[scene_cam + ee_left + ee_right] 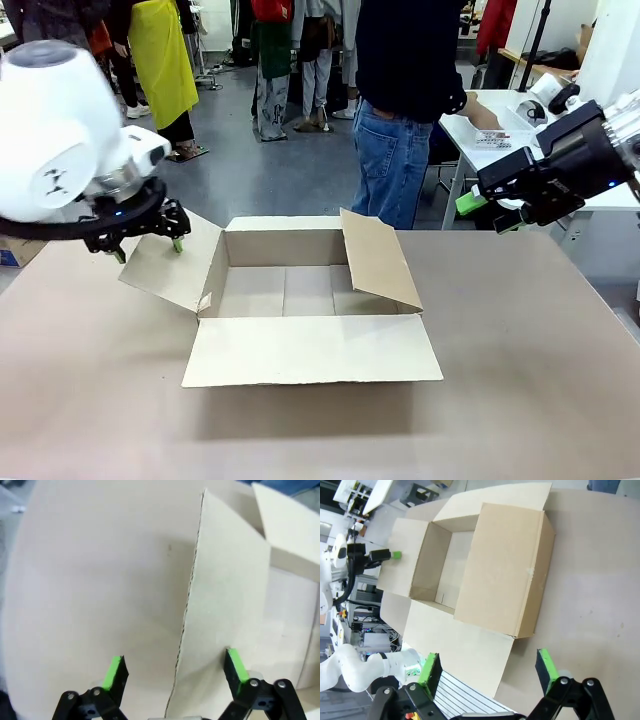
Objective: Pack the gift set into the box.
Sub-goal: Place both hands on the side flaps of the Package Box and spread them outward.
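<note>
At centre frame of the front view, I record a large plain brown corrugated cardboard carton (285, 248) (225, 605) (505, 565) standing open on the brown table (520, 380). Its near flap lies flat toward the lower edge. The left flap slopes outward, and the right flap stands tilted in over the opening. Bare cardboard shows on its inner floor.

At mid left, the left claw (149, 251) (174, 660) is spread wide at the outer edge of the left flap. In its wrist view that edge runs up between the fingers: one green pad sits over the flap and the other over the table. I cannot tell whether either pad touches the cardboard.

At upper right, the right claw (487, 215) (487, 661) hangs above the table, well apart from the carton, with its fingers spread and nothing between them. Its wrist view looks down on the carton.

At top centre, a person (405, 80) in a dark top and blue jeans stands beyond the table. One hand (487, 118) is at a white side table (470, 150), by a white basket-like item (505, 135) too small to identify.
</note>
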You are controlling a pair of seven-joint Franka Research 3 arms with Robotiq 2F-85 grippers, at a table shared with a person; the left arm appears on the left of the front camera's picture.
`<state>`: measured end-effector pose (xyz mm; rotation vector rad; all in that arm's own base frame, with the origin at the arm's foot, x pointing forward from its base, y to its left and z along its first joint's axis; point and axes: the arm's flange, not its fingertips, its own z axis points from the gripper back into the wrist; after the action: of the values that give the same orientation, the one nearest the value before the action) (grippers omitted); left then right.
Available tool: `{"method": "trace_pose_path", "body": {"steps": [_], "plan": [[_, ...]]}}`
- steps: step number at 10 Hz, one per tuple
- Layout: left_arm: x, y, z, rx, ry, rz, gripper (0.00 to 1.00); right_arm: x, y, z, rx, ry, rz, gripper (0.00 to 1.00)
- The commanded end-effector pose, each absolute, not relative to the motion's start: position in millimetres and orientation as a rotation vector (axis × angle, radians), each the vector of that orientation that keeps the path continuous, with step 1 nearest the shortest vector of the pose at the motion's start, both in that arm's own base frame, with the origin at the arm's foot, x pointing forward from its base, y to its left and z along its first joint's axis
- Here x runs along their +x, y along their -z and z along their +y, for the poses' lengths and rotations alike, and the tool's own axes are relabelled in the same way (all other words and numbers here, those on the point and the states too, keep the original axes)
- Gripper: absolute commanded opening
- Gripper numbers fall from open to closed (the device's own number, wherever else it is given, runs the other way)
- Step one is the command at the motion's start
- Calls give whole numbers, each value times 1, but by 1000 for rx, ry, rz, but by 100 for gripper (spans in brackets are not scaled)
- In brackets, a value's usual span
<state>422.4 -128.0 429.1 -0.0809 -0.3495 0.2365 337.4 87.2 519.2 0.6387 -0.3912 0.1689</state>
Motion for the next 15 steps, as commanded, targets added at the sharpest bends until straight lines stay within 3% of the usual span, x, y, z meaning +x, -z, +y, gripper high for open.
{"method": "trace_pose_path", "body": {"steps": [1, 2, 3, 7, 10, 11, 12, 13, 15], "plan": [[404, -409, -95, -315, -126, -266, 100, 336, -519, 88, 637, -158, -384, 100], [403, -400, -86, -335, -122, -233, 100, 336, -519, 88, 637, -158, -384, 100], [415, -419, -112, -178, -212, -342, 100, 336, -519, 88, 637, -158, -384, 100], [415, -419, -112, -178, -212, -342, 100, 337, -519, 87, 639, -169, -391, 100], [415, -419, -112, -178, -212, -342, 100, 415, -515, 291, 233, -429, -158, 100], [415, -419, -112, -178, -212, -342, 100, 416, -497, 337, 89, -533, -69, 100], [415, -419, -112, -178, -212, -342, 100, 413, -500, 315, -97, -420, -107, 100], [415, -419, -112, -178, -212, -342, 100, 369, -489, 301, 322, -440, -166, 100], [415, -419, -112, -178, -212, -342, 100, 384, -477, 365, 0, -477, -75, 100]]}}
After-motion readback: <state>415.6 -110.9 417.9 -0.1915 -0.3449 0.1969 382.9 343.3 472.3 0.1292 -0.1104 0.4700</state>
